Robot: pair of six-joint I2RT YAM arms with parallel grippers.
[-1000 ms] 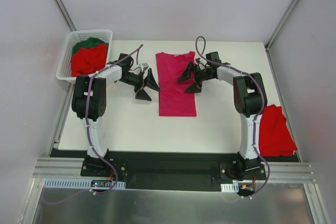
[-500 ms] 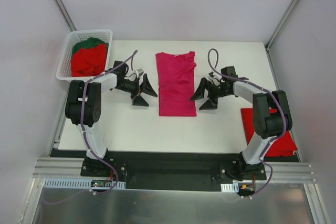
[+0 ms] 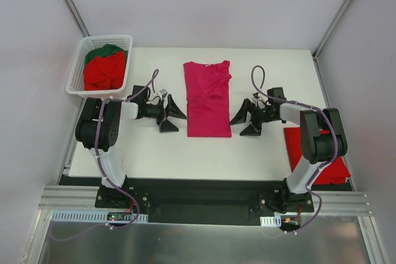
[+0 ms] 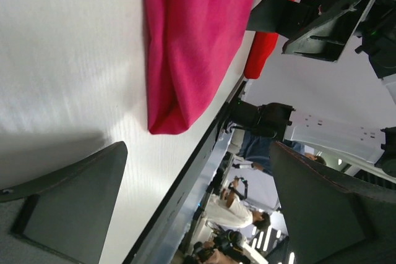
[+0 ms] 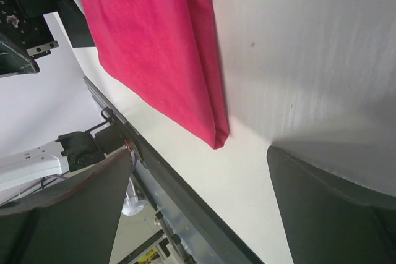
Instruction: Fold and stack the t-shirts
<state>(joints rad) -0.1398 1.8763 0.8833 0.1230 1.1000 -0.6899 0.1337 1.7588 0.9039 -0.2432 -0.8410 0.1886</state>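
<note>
A magenta-pink t-shirt (image 3: 208, 98), folded into a long narrow strip, lies flat in the middle of the white table (image 3: 161, 153). My left gripper (image 3: 176, 119) hovers open just left of its near half, touching nothing. Open as well, my right gripper (image 3: 239, 125) sits just right of the shirt's near corner. The left wrist view shows the shirt's near end (image 4: 185, 47) beyond my open left gripper (image 4: 198, 208). In the right wrist view, the shirt's near corner (image 5: 161, 54) lies ahead of my open right gripper (image 5: 198, 208). A red t-shirt (image 3: 325, 156) lies at the table's right edge.
A white lattice basket (image 3: 79, 66) at the back left holds a red t-shirt (image 3: 104, 71) and a dark green one (image 3: 104, 51). The table's near edge (image 5: 185, 190) runs in front of the shirt's end. The right arm's elbow stands over the red shirt on the right.
Both grippers have moved toward the near end of the pink shirt. The right one came off the shirt and now sits beside its near right corner; both stayed open.
</note>
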